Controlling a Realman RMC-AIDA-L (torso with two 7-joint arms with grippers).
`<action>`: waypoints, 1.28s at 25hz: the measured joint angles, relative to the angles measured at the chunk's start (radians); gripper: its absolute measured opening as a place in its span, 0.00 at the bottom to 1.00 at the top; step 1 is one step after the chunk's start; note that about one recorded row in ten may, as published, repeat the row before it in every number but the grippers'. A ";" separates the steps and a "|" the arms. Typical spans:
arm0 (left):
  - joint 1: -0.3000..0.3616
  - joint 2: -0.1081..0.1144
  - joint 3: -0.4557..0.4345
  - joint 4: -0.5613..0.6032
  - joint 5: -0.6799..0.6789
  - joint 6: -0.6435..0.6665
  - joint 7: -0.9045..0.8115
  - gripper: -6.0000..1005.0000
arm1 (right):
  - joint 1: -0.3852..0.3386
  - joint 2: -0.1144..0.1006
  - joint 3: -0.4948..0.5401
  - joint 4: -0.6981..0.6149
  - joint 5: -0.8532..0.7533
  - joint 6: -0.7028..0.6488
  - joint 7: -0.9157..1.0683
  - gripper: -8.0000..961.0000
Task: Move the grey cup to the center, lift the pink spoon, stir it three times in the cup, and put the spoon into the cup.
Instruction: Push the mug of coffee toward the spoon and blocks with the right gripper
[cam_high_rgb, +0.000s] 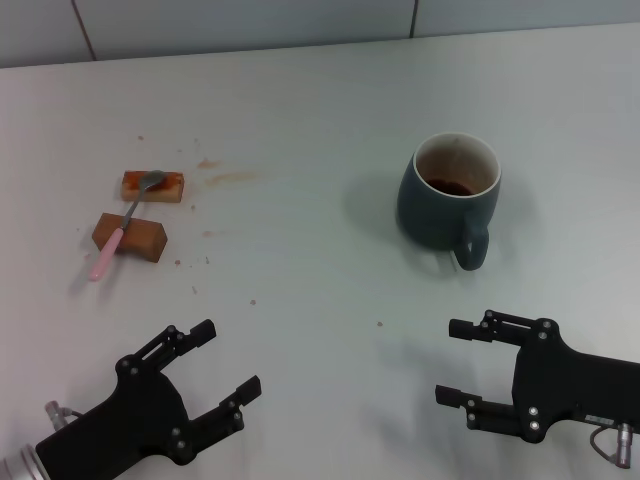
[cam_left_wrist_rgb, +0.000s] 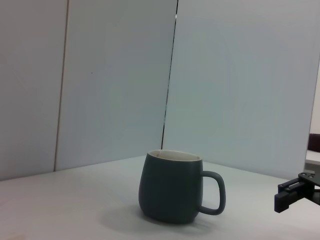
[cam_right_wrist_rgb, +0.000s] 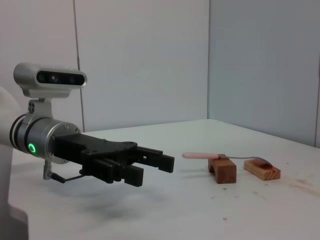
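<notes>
The grey cup (cam_high_rgb: 447, 200) stands upright right of the table's middle, its handle toward me and a dark residue inside. It also shows in the left wrist view (cam_left_wrist_rgb: 171, 186). The pink spoon (cam_high_rgb: 126, 221) lies at the left across two brown blocks, bowl on the far block. It also shows in the right wrist view (cam_right_wrist_rgb: 200, 155). My left gripper (cam_high_rgb: 228, 358) is open and empty at the near left, well short of the spoon. My right gripper (cam_high_rgb: 449, 362) is open and empty at the near right, in front of the cup.
The far brown block (cam_high_rgb: 152, 186) and the near brown block (cam_high_rgb: 131, 236) hold the spoon off the table. Brown stains (cam_high_rgb: 228, 178) and crumbs mark the white table (cam_high_rgb: 300, 110) beside them. A tiled wall rises behind the table.
</notes>
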 joint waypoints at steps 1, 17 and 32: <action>0.000 0.000 0.000 0.000 0.000 0.000 0.000 0.80 | 0.000 0.000 0.000 0.000 0.000 0.000 0.000 0.73; 0.000 0.000 0.000 -0.004 0.000 0.002 0.000 0.80 | -0.001 0.001 0.000 0.000 0.000 -0.001 0.000 0.73; 0.000 0.000 0.000 0.000 0.000 0.002 0.000 0.80 | -0.004 0.006 0.013 0.000 0.016 -0.005 -0.002 0.73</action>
